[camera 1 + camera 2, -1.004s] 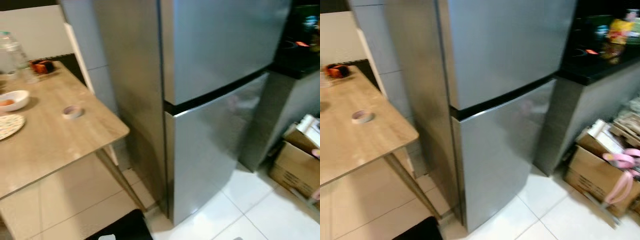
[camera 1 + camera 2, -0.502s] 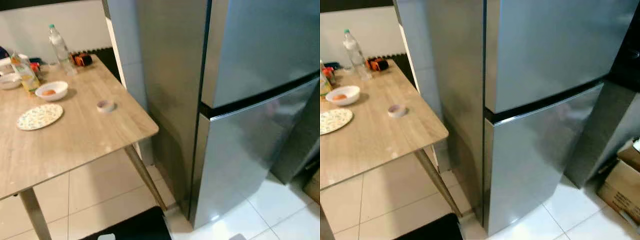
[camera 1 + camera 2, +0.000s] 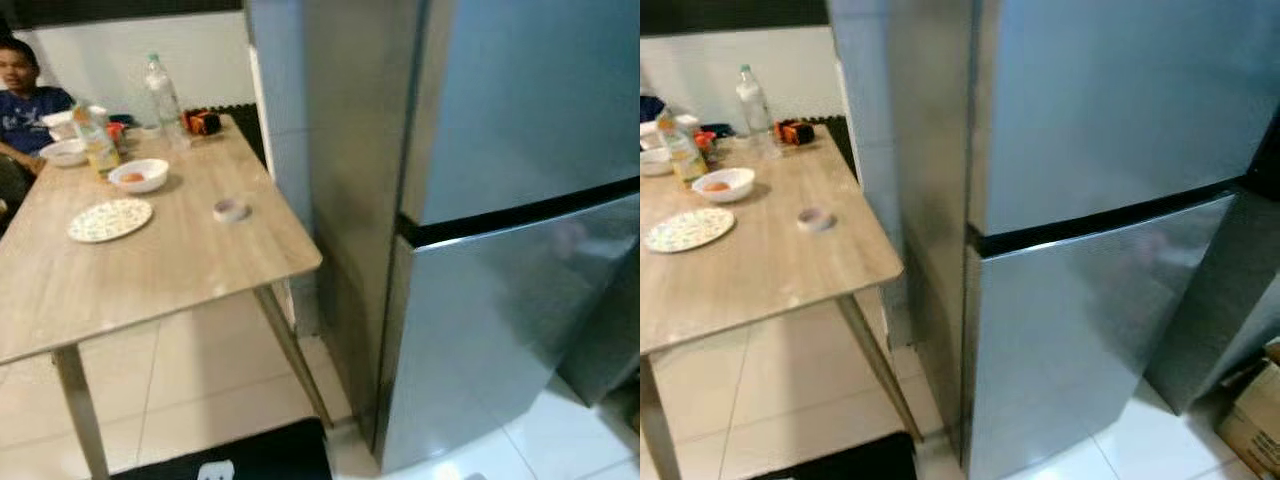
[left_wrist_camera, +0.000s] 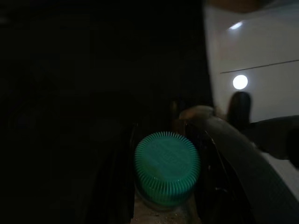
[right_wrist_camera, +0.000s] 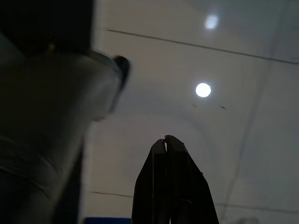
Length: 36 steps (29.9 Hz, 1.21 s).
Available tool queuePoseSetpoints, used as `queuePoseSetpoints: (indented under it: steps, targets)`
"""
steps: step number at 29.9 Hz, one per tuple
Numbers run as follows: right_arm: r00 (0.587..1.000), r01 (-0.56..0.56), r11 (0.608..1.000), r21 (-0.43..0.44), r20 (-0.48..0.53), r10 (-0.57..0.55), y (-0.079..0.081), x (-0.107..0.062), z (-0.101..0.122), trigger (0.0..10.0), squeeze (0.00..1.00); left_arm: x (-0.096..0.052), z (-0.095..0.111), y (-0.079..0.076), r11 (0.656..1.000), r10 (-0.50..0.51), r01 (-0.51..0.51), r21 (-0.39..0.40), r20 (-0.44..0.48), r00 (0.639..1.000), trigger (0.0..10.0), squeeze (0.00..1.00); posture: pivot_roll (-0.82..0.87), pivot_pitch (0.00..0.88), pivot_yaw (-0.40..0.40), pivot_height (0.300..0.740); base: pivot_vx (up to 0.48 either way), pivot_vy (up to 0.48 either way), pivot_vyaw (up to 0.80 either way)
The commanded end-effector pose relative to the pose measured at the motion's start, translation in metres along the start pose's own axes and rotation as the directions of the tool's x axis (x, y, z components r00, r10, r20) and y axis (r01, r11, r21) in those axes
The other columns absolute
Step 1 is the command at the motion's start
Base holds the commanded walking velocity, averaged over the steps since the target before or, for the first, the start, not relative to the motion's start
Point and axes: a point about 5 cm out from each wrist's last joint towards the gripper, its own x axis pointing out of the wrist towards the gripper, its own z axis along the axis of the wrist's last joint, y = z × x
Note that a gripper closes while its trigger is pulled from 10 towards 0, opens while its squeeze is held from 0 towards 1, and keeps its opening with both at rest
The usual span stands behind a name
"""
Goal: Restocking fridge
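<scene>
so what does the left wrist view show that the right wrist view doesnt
The left wrist view shows a green ribbed bottle cap up close between the left gripper's dark fingers, so that gripper looks shut on a bottle. The right wrist view shows the right gripper with its two black fingertips pressed together and holding nothing. Both share the white tiled floor with bright ceiling-light reflections on it.

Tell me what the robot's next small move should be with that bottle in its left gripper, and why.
Probably raise the right gripper toward the fridge's lower door. Both doors are closed, so nothing can go in yet. The left gripper is shut on a bottle with a green cap, while the right one hangs closed and empty over the floor, so it looks free to pull the door open.
</scene>
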Motion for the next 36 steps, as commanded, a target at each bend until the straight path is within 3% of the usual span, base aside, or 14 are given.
queuePoseSetpoints:
  steps: [1, 13, 16, 22, 23, 25, 26, 29, 31, 32, 33, 34, 35, 36]
  targets:
    - [1.000, -0.009, 1.000, 0.002, 0.000, 0.009, 0.003, 0.001, 0.000, 10.0, 0.00, 0.001, -0.004, -0.017, 0.998, -0.055, 0.055, -0.015, -0.021, 0.998, 10.0, 0.00, -0.10, 0.000, 0.012, 0.740, 0.000, -0.480, 0.00]
    - [0.999, -0.013, 1.000, 0.022, 0.038, 0.013, 0.003, 0.001, 0.003, 10.0, 0.00, 0.000, -0.009, -0.012, 0.999, -0.048, 0.048, -0.020, -0.026, 0.998, 10.0, 0.00, -0.10, 0.000, 0.013, 0.740, 0.000, -0.463, 0.00]
    - [0.995, -0.016, 1.000, 0.012, 0.095, 0.015, 0.003, 0.000, 0.009, 10.0, 0.00, 0.000, -0.011, -0.011, 0.998, -0.050, 0.049, -0.034, -0.029, 0.998, 10.0, 0.00, -0.10, 0.000, 0.013, 0.740, 0.000, 0.000, 0.00]
    - [0.961, -0.138, 0.990, -0.037, 0.236, 0.142, 0.012, -0.002, 0.024, 10.0, 0.00, -0.001, -0.014, -0.001, 0.999, -0.039, 0.037, -0.037, -0.034, 0.999, 10.0, 0.00, -0.10, 0.000, 0.016, 0.740, 0.000, 0.000, 0.00]
    - [0.940, -0.173, 0.984, -0.046, 0.290, 0.179, 0.008, -0.004, 0.040, 10.0, 0.00, -0.002, -0.014, 0.000, 0.999, -0.037, 0.036, -0.037, -0.034, 0.999, 10.0, 0.00, -0.10, 0.000, 0.016, 0.740, 0.000, 0.000, 0.00]
    - [0.864, -0.227, 0.967, -0.112, 0.436, 0.253, -0.019, -0.021, 0.104, 10.0, 0.00, -0.002, -0.013, 0.001, 0.999, -0.035, 0.034, -0.040, -0.033, 0.999, 10.0, 0.00, -0.10, 0.000, 0.016, 0.740, 0.000, 0.000, 0.00]
    - [0.864, -0.227, 0.967, -0.112, 0.436, 0.253, -0.019, -0.021, 0.104, 10.0, 0.00, -0.002, -0.013, 0.001, 0.999, -0.035, 0.034, -0.040, -0.033, 0.999, 10.0, 0.00, -0.10, 0.000, 0.016, 0.740, 0.000, 0.000, 0.00]
    - [0.722, -0.321, 0.917, -0.235, 0.566, 0.398, -0.032, -0.049, 0.164, 10.0, 0.00, -0.002, -0.012, 0.001, 0.999, -0.035, 0.034, -0.042, -0.032, 0.999, 10.0, 0.00, -0.10, 0.000, 0.010, 0.740, 0.000, 0.000, 0.00]
    - [0.645, -0.369, 0.874, -0.316, 0.591, 0.485, -0.030, -0.060, 0.182, 10.0, 0.00, -0.001, -0.011, 0.001, 0.998, -0.035, 0.034, -0.043, -0.030, 0.999, 10.0, 0.00, -0.10, 0.000, 0.010, 0.740, 0.000, 0.000, 0.00]
    - [0.645, -0.369, 0.874, -0.316, 0.591, 0.485, -0.030, -0.060, 0.182, 10.0, 0.00, -0.001, -0.011, 0.001, 0.998, -0.035, 0.034, -0.043, -0.030, 0.999, 10.0, 0.00, -0.10, 0.000, 0.010, 0.740, 0.000, 0.000, 0.00]
    - [0.563, -0.418, 0.821, -0.388, 0.599, 0.570, -0.026, -0.071, 0.196, 10.0, 0.00, -0.001, -0.009, 0.000, 0.998, -0.036, 0.035, -0.043, -0.028, 0.999, 10.0, 0.00, -0.10, 0.000, 0.010, 0.740, 0.000, 0.000, 0.00]
    - [0.526, -0.437, 0.795, -0.420, 0.598, 0.605, -0.025, -0.076, 0.201, 10.0, 0.00, -0.001, -0.009, -0.001, 0.998, -0.036, 0.035, -0.043, -0.028, 0.999, 10.0, 0.00, -0.10, 0.000, 0.010, 0.740, 0.000, 0.000, 0.00]
    - [0.526, -0.437, 0.795, -0.420, 0.598, 0.605, -0.025, -0.076, 0.201, 10.0, 0.00, -0.001, -0.009, -0.001, 0.998, -0.036, 0.035, -0.043, -0.028, 0.999, 10.0, 0.00, -0.10, 0.000, 0.010, 0.740, 0.000, 0.000, 0.00]
    - [0.468, -0.484, 0.739, -0.469, 0.576, 0.671, -0.022, -0.081, 0.206, 10.0, 0.00, -0.001, -0.009, -0.001, 0.998, -0.036, 0.035, -0.043, -0.029, 0.999, 10.0, 0.00, -0.10, 0.000, 0.008, 0.740, 0.000, 0.000, 0.00]
